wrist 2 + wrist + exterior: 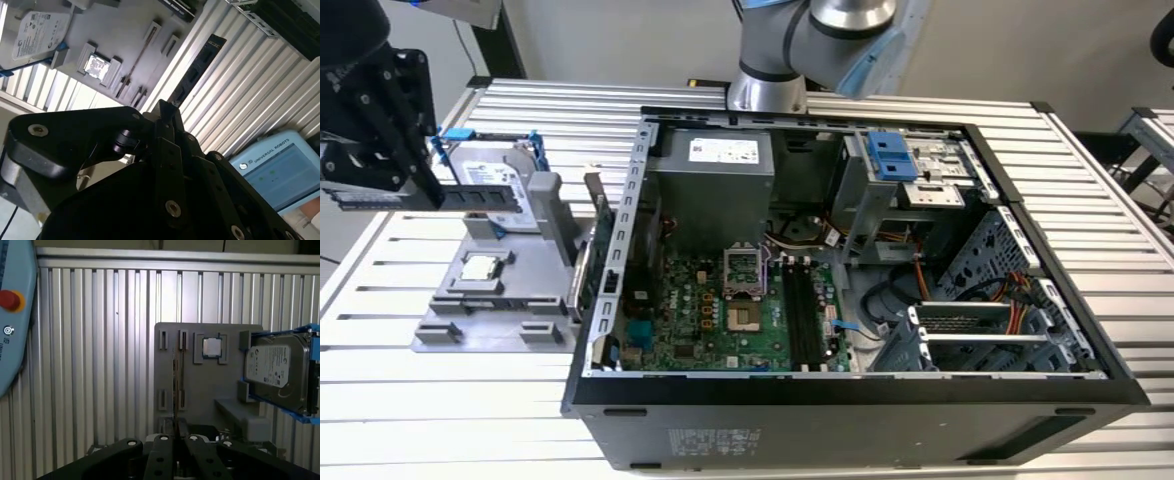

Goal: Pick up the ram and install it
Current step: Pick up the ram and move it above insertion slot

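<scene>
Surface: a table (440, 420) of ribbed aluminium slats, with a pale wall (614, 40) beyond its far edge.
Case: an open computer case (854, 405) lies on its side mid-table, its motherboard (707, 320) face up with the black memory slots (803, 312) running near to far.
Fixture: a grey holder (500, 315) sits just beside the case on the exterior view's left. It bears a square processor chip (480, 267) and, at its far end, a hard drive (500, 165) in a blue frame.
Arm: the arm base (771, 75) stands at the table's far edge, behind the case.
Gripper: the gripper (438, 192) hangs over the holder, fingers (165, 117) pinching the ram near its middle.
Ram: the ram (487, 196) is held clear of the table, well apart from the motherboard. In the second wrist view it juts from the fingertips across the slats.
Cut off: a pale blue teach pendant (15, 315) runs out of both wrist views.
Hard to make out: in the first wrist view the ram is edge-on, a thin line that probably overlaps the holder's groove.
</scene>
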Robot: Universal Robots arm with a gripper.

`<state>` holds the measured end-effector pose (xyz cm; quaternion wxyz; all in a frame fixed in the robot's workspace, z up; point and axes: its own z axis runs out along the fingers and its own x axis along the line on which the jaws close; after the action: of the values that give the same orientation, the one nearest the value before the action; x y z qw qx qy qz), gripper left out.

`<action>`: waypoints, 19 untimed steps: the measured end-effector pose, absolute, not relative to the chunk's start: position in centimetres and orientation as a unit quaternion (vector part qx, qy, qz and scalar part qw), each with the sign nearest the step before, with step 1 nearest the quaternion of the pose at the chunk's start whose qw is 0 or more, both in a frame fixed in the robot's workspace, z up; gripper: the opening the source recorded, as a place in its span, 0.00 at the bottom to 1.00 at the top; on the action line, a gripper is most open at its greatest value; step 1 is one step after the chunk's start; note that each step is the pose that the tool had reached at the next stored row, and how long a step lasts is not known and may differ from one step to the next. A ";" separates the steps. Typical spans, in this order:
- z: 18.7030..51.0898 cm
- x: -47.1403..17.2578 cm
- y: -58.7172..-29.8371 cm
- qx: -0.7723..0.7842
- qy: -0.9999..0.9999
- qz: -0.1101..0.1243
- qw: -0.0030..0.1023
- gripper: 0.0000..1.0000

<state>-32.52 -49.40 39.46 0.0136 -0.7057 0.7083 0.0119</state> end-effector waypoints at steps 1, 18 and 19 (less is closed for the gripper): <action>39.5 -32.3 -49.4 -0.706 0.708 0.012 0.014 0.00; 39.5 -28.1 -49.4 -0.706 0.708 0.012 0.014 0.00; 39.5 -27.9 -49.4 -0.706 0.708 0.012 0.014 0.00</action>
<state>-27.85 -49.40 39.46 0.0135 -0.7057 0.7083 0.0119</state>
